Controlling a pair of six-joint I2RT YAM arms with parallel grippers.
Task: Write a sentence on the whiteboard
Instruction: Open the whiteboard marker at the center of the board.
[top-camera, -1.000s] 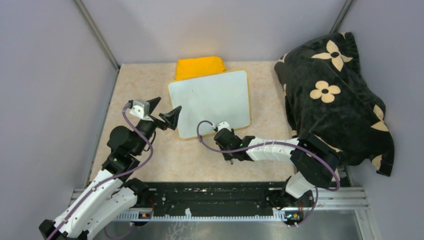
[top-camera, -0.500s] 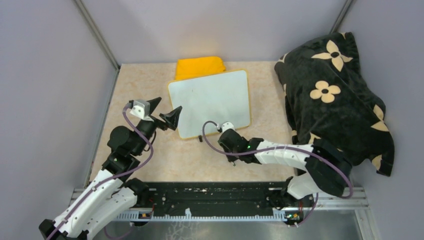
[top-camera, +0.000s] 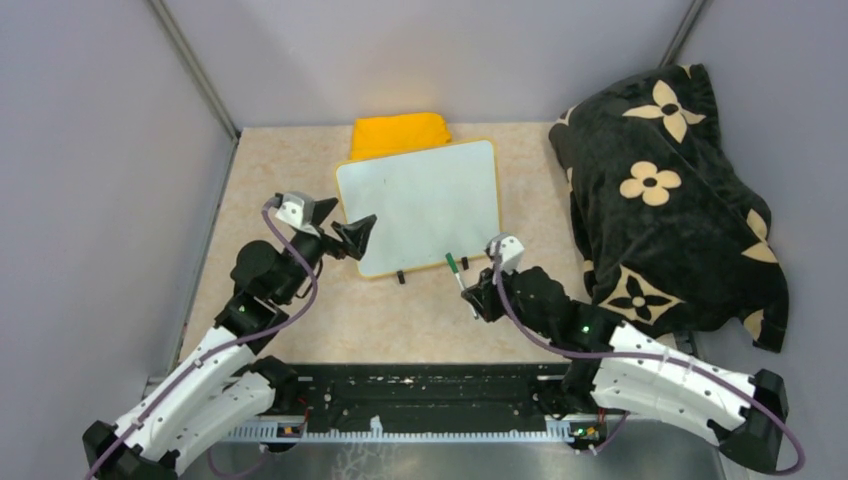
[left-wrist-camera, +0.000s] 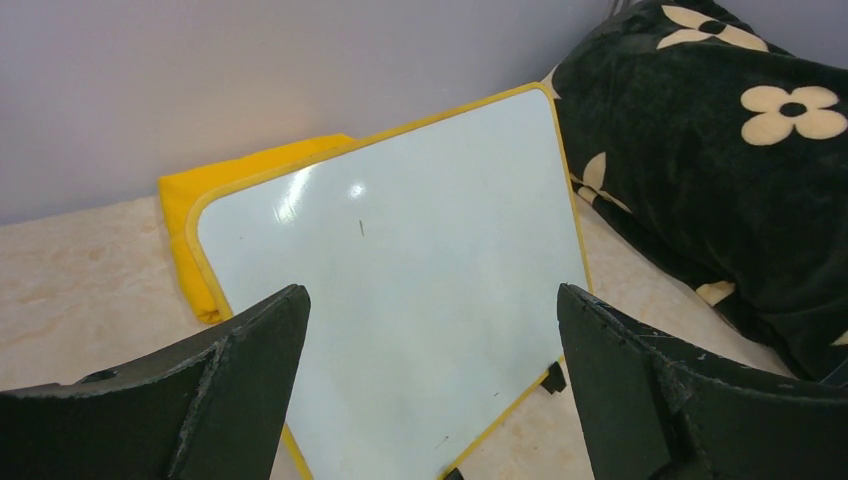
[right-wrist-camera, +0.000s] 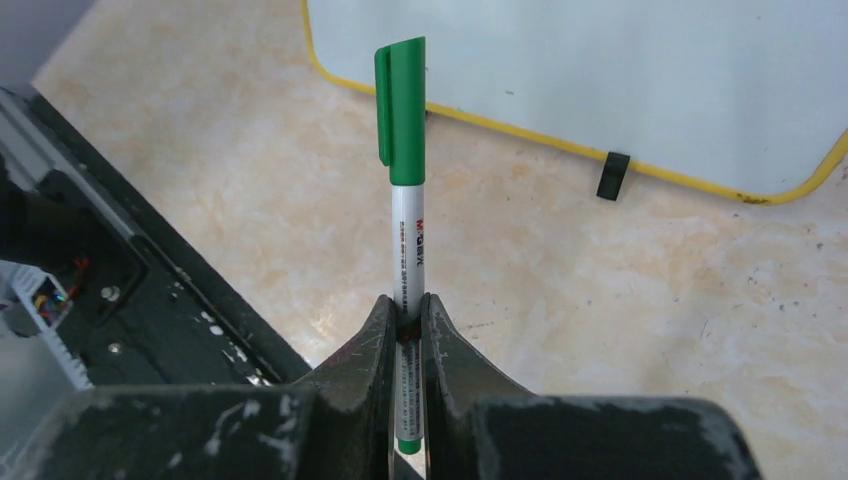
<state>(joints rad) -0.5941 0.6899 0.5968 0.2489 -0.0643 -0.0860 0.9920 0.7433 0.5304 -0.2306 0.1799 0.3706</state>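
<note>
Right wrist: right hand (right-wrist-camera: 405, 308) pinches a slim capped marker (right-wrist-camera: 406, 225) (green cap); left wrist: left hand (left-wrist-camera: 430, 300) wide open before glossy whiteboard (left-wrist-camera: 400, 200)

Blank whiteboard (top-camera: 420, 200), thin yellow rim

The light is bright and even, with only soft shadows. A small shiny glare spot sits on the whiteboard (left-wrist-camera: 450, 230), beyond the left gripper (left-wrist-camera: 432, 300).

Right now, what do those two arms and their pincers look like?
Both the left arm and right arm have white shells and black joints, with a purple cable looping along each. The left pincer and right pincer each have two black, wedge-shaped fingers, scuffed with pale flecks.
</note>
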